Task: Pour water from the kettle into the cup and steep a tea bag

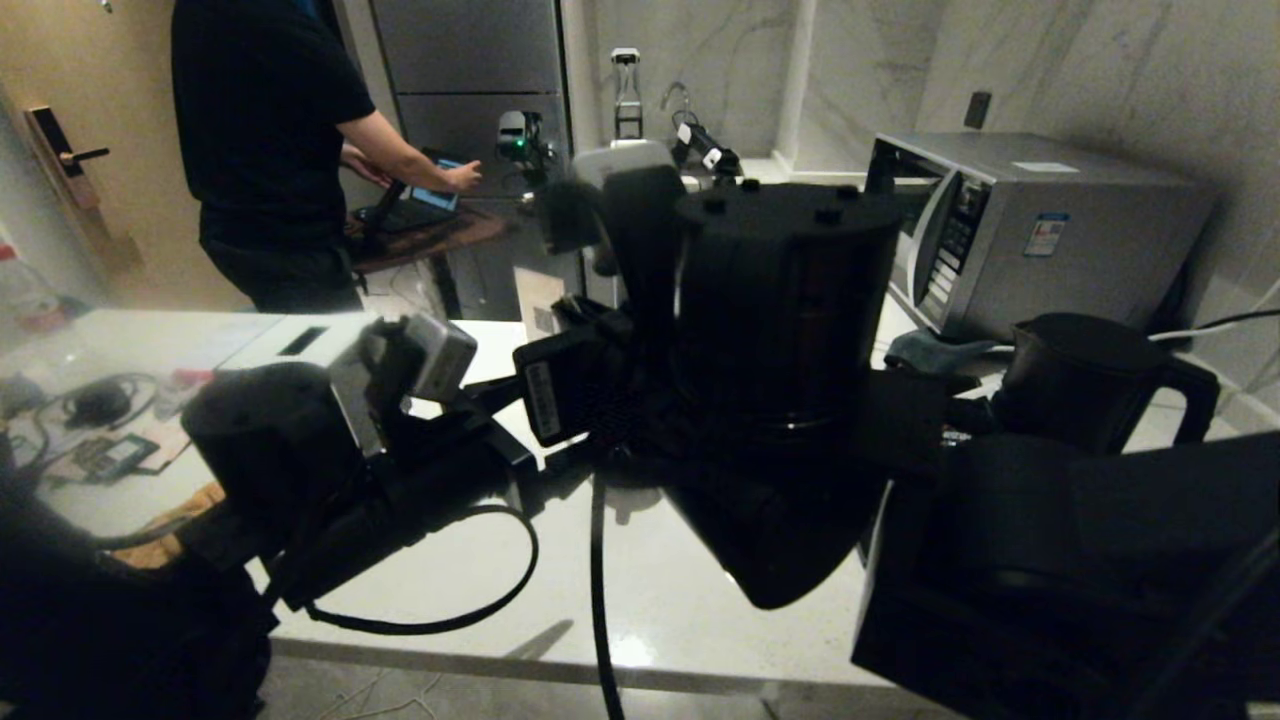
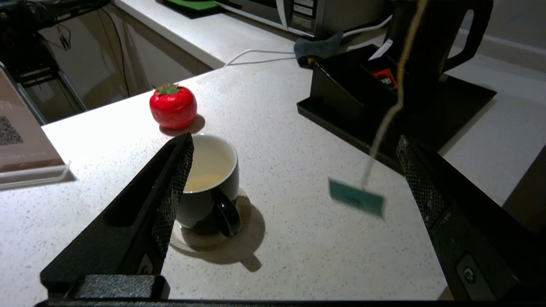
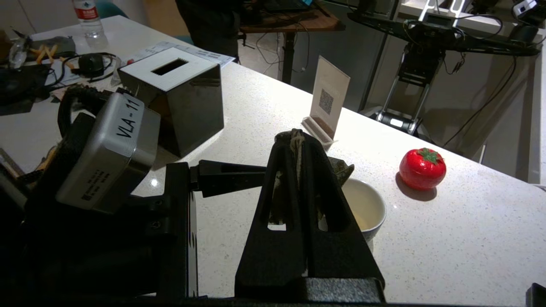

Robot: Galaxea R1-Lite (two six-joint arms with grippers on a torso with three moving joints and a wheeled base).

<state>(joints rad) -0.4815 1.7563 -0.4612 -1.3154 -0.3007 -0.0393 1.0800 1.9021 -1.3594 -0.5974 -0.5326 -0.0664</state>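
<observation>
Your right gripper (image 3: pixel 298 140) is clamped tight on the tea bag (image 3: pixel 279 200), which is squeezed between the fingers well above the cup's height. The bag's string (image 2: pixel 390 111) dangles down in the left wrist view with a green tag (image 2: pixel 356 198) swinging at its end, off to the side of the cup. Your left gripper (image 2: pixel 294 170) is wide apart with nothing in it, its fingers well above the cup and short of it. The cup sits on the white counter (image 2: pixel 298 238), a bit of pale water (image 2: pixel 204 181) at the bottom. The kettle (image 1: pixel 1090 380) stands further back by the black box (image 2: pixel 354 85), near the microwave (image 1: pixel 1040 230). A red tomato (image 3: pixel 422 168) sits near the cup.
</observation>
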